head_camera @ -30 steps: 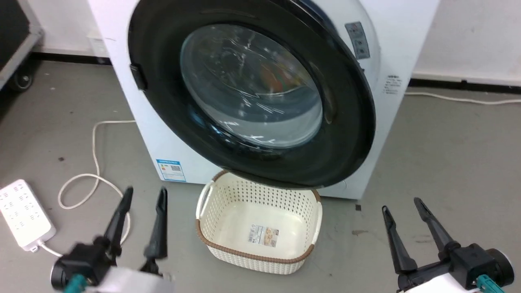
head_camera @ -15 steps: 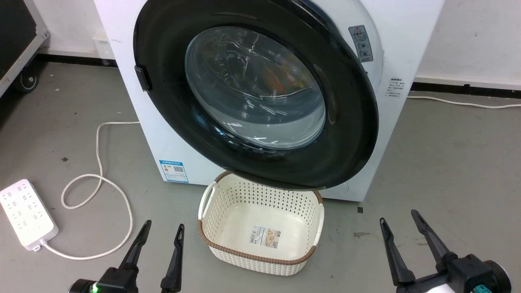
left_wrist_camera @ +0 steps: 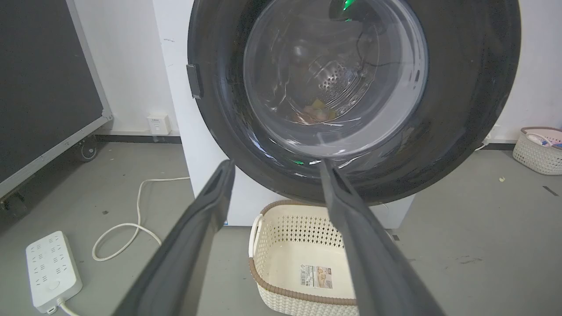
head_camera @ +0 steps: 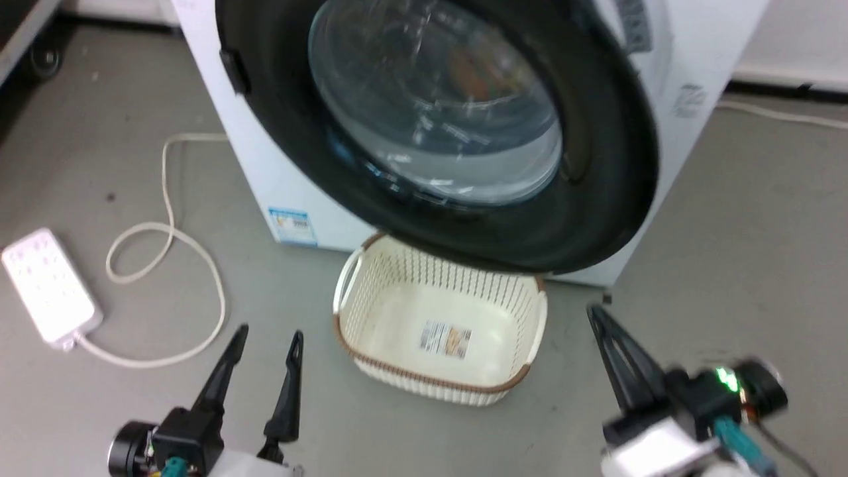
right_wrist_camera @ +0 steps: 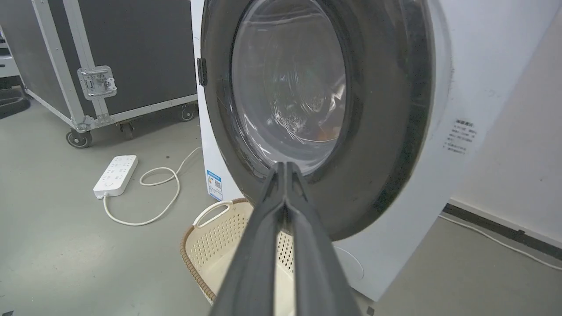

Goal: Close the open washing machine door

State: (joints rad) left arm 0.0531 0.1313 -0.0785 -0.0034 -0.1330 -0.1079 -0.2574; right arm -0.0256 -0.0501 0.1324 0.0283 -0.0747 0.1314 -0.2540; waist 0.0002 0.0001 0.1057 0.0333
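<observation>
The washing machine door (head_camera: 596,165), with its wide black rim and bulging clear glass, stands ajar in front of the white washing machine (head_camera: 265,152) and overhangs the basket. Its latch is on the left edge of the rim. My left gripper (head_camera: 270,331) is open and empty low over the floor, left of the basket; in the left wrist view the left gripper (left_wrist_camera: 277,164) points at the door (left_wrist_camera: 465,109). My right gripper (head_camera: 593,311) is shut on nothing, right of the basket. The right gripper (right_wrist_camera: 285,164) aims at the lower rim of the door (right_wrist_camera: 386,131), apart from it.
A cream perforated basket (head_camera: 351,344) sits on the floor under the door. A white power strip (head_camera: 46,285) with a looped cable (head_camera: 165,238) lies at the left. A black wheeled case (right_wrist_camera: 131,52) stands further left. Another basket (left_wrist_camera: 540,149) is at the far right.
My right gripper has closed its fingers and turned slightly inward. The head camera has tilted, shifting the whole picture upward. The left gripper stays open.
</observation>
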